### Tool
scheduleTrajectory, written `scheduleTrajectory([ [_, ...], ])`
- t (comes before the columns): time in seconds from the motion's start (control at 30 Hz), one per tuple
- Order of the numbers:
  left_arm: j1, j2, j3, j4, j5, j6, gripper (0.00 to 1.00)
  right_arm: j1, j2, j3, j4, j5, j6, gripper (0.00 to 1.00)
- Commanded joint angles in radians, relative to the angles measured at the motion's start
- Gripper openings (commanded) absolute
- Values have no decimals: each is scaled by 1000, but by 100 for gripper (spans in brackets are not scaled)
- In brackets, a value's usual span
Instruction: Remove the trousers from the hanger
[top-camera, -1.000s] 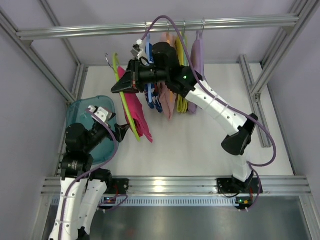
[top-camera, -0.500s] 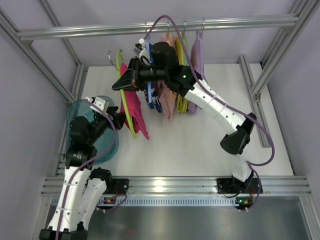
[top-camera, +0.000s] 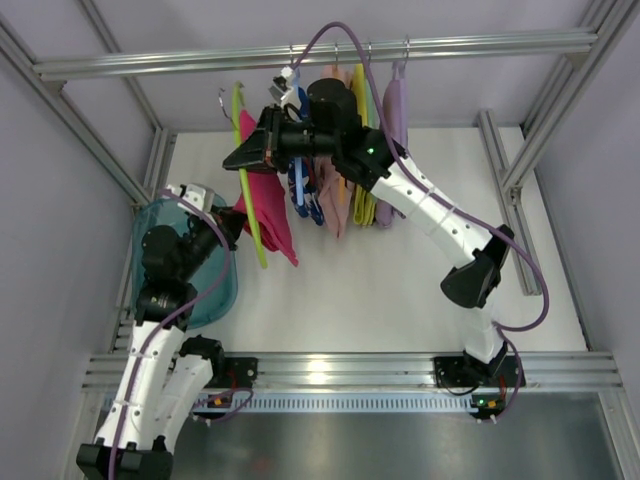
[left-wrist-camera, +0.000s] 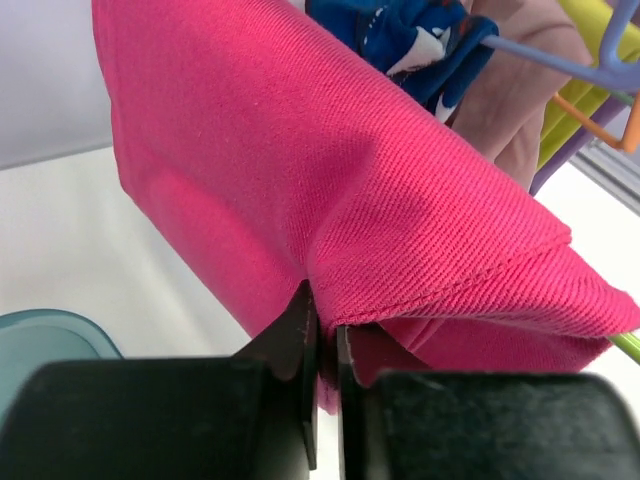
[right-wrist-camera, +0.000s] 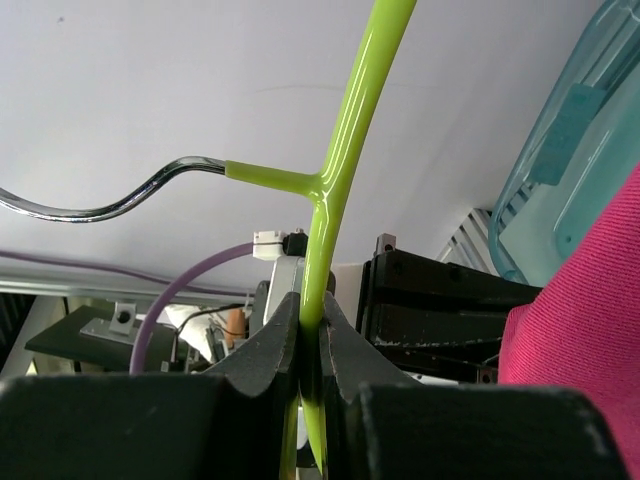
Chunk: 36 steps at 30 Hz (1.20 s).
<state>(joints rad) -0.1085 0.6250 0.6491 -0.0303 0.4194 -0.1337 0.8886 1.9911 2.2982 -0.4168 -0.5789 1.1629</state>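
Two clamps: left gripper (left-wrist-camera: 324, 322) pinches trousers (left-wrist-camera: 350, 200) fold between its jaws; right gripper (right-wrist-camera: 310, 332) nips hanger (right-wrist-camera: 345, 130) bar between its jaws.

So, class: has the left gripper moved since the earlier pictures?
Yes. The left gripper has moved away from the near rail, toward the hanging rail, and its jaws have shut on the trousers.

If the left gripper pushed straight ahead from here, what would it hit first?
The trousers: the left gripper is shut on their fold, with pink fabric filling the line ahead. Depth beyond is hidden.
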Motion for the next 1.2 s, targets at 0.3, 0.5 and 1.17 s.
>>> scheduleTrajectory([
  [0.3,9,-33,208,-52,-130,-84,0,-30,-106,-34,156,-104,-35,0],
  [0.5,9,-47,288,-115,-179,-115,0,-51,-109,-51,147,-99,-61,0],
  [1.17,9,85,756,-138,-177,-351,0,-56,-90,-151,105,-87,-146,0],
])
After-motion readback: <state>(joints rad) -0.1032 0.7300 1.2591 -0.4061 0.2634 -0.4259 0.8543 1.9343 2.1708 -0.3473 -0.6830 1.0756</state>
